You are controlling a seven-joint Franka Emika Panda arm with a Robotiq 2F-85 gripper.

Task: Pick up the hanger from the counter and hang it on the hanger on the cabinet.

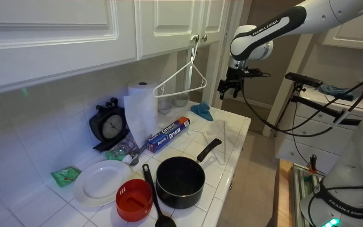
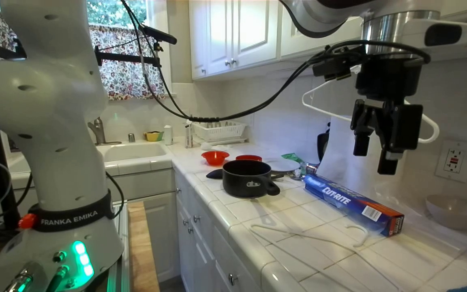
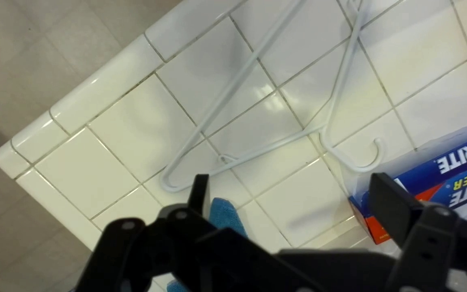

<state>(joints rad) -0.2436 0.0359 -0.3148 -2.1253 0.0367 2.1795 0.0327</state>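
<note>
On the white tiled counter (image 1: 213,181) lies a white hanger (image 3: 233,84), flat, its hook pointing toward the blue box; it also shows in both exterior views. A second white hanger (image 1: 181,93) hangs by its hook from a knob on the white cabinet (image 1: 169,17). My gripper (image 3: 290,178) is open above the counter, with bare tile seen between its spread fingers. In the wrist view the lying hanger is beyond the fingertips, apart from them. From an exterior view the gripper (image 2: 374,158) covers part of the hanging hanger (image 2: 326,110).
A blue Cut-Rite box (image 1: 168,134) lies beside the lying hanger. A blue cloth (image 1: 202,110) rests near the counter's end. The black pot (image 1: 180,183) has its handle toward the hanger. A paper towel roll (image 1: 143,110) stands below the cabinet, near bowls (image 2: 456,211).
</note>
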